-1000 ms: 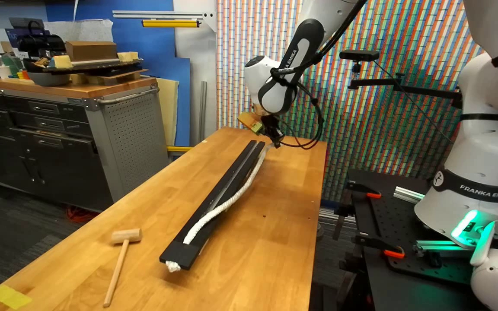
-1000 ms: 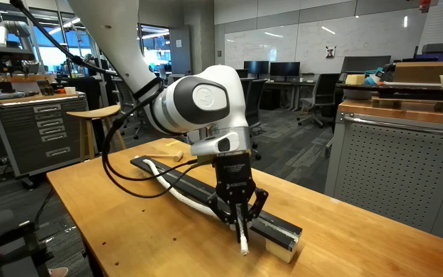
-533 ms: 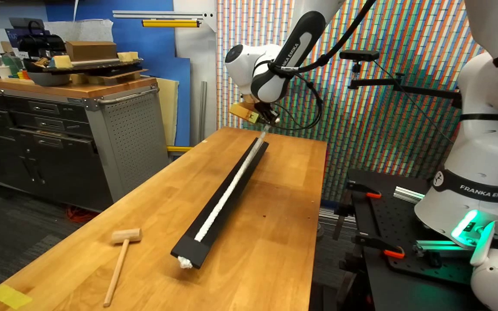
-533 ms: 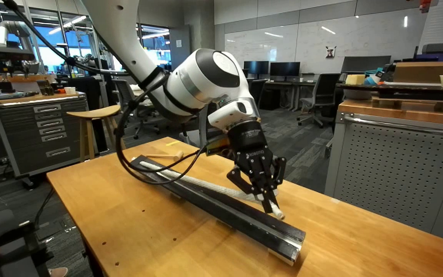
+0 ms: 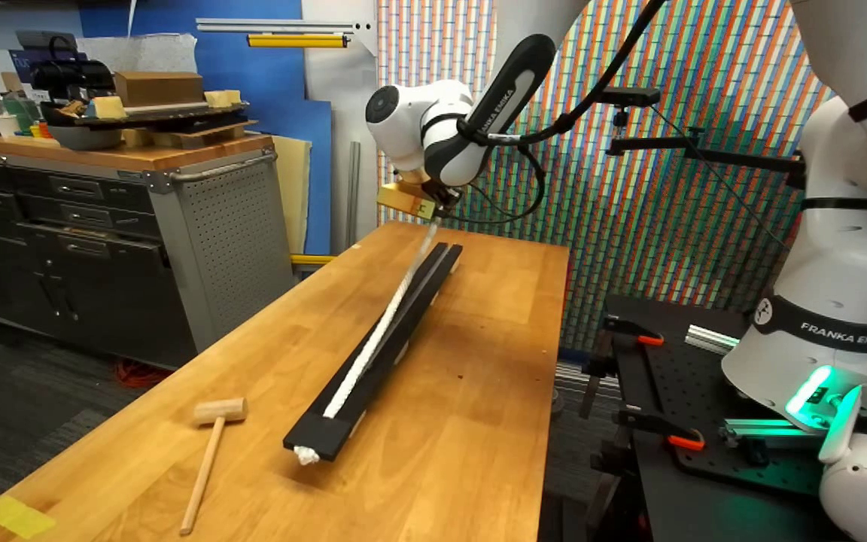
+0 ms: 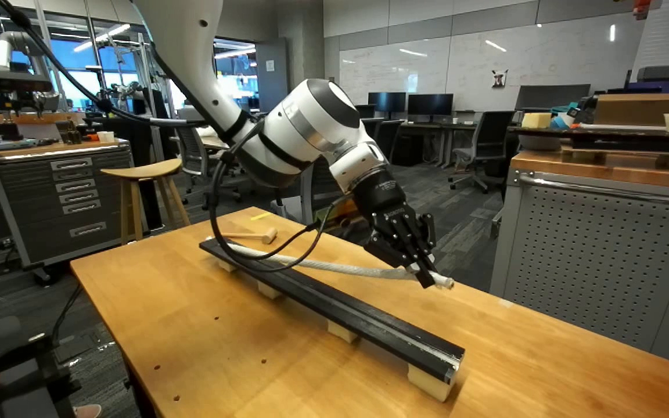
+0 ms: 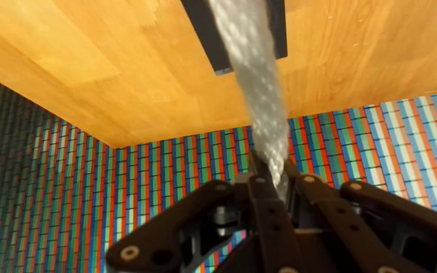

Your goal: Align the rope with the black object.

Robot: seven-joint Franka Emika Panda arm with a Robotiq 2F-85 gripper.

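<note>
In an exterior view the rope (image 5: 384, 319) veers off the black bar (image 5: 402, 329); in an exterior view the gripper (image 6: 423, 274) pinches it near its raised end; in the wrist view it shows across the bar's tip (image 7: 221, 62): we should centre it, taut, before lowering

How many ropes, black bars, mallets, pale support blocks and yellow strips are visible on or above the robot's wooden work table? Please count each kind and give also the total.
Rope: 1
Black bar: 1
Mallet: 1
Pale support blocks, as far as visible: 4
Yellow strip: 1
Total: 8
</note>
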